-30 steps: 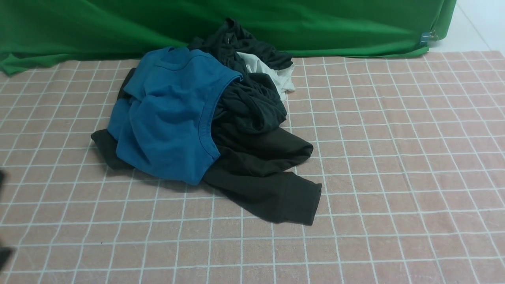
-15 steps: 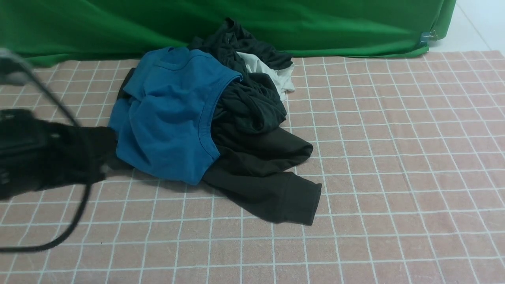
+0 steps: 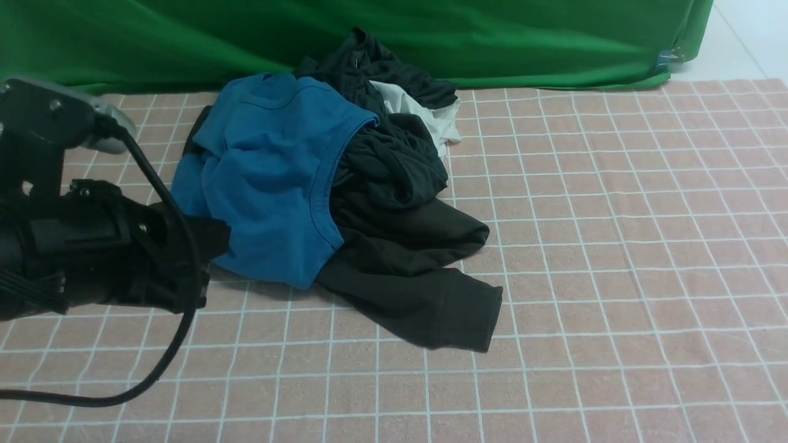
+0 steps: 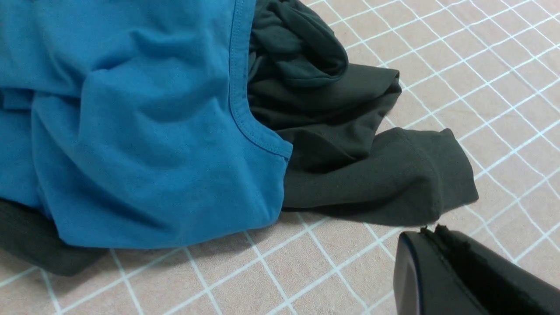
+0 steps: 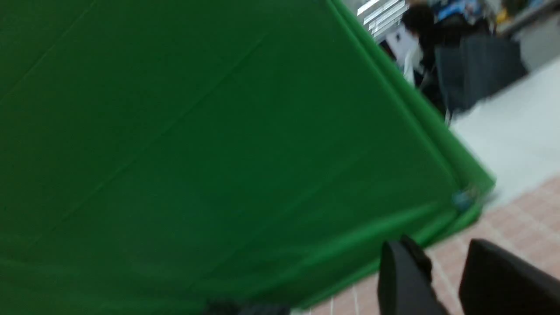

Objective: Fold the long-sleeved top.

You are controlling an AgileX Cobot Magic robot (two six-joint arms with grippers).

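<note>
A green backdrop [image 3: 184, 43] hung behind the wide checked surface [image 3: 615, 246], and on that surface, left of the middle and toward the back, lay the long-sleeved top [image 3: 400, 258], half buried under other clothes. We judged the task to be at its very first step. The top had been neither freed nor spread, so no fold could begin. A blue shirt [image 3: 265, 178] covered its left part, a smaller dark greenish-grey garment [image 3: 394, 160] sat bunched on its middle, and a scrap of white cloth [image 3: 431, 117] lay behind that. The next move, as we saw it, called for drawing the top out from beneath these, or lifting them off, and then laying it flat. The top looked black-brown, soft and matt, crumpled into thick rolls. One sleeve ran out toward us and to the right, ending in a wide cuff [image 3: 468, 314] that lay flat on the surface. The left tool [image 4: 431, 234] hovered low at the near left side of the clothes with its jaws pressed together on nothing, so it would have to open before any grasp. The right tool [image 5: 446, 280] was well away from the clothes and faced the backdrop, its jaws part way apart and empty.
</note>
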